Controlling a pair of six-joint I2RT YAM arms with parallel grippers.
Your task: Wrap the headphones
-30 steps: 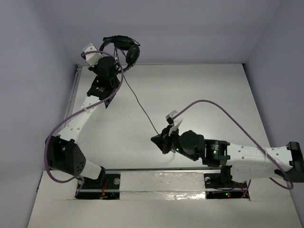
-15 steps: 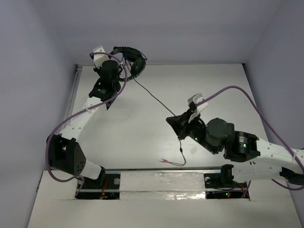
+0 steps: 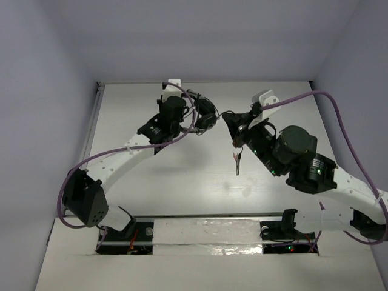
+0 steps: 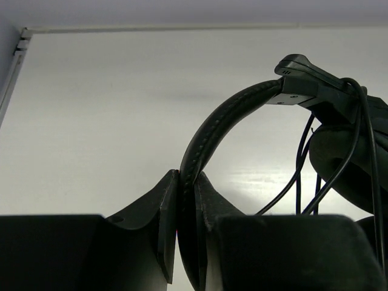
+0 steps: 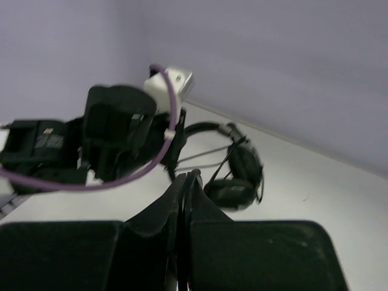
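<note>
Headphones (image 3: 205, 116): my left gripper (image 4: 187, 182) pinches the headband (image 4: 225, 120). The right gripper (image 5: 185, 182), nipping the cable (image 3: 236, 159), has come alongside; I judge a loop forming.

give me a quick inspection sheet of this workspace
surface: white table, shiny strip along the near edge
job's things: headphones held up at the far side; cord hangs from the right gripper, plug end dangling
clutter: nothing seen
grippers: left gripper jaws shut on the headband; right gripper jaws shut on the cord
cables: purple cables loop along both arms
surroundings: plain pale walls on three sides
</note>
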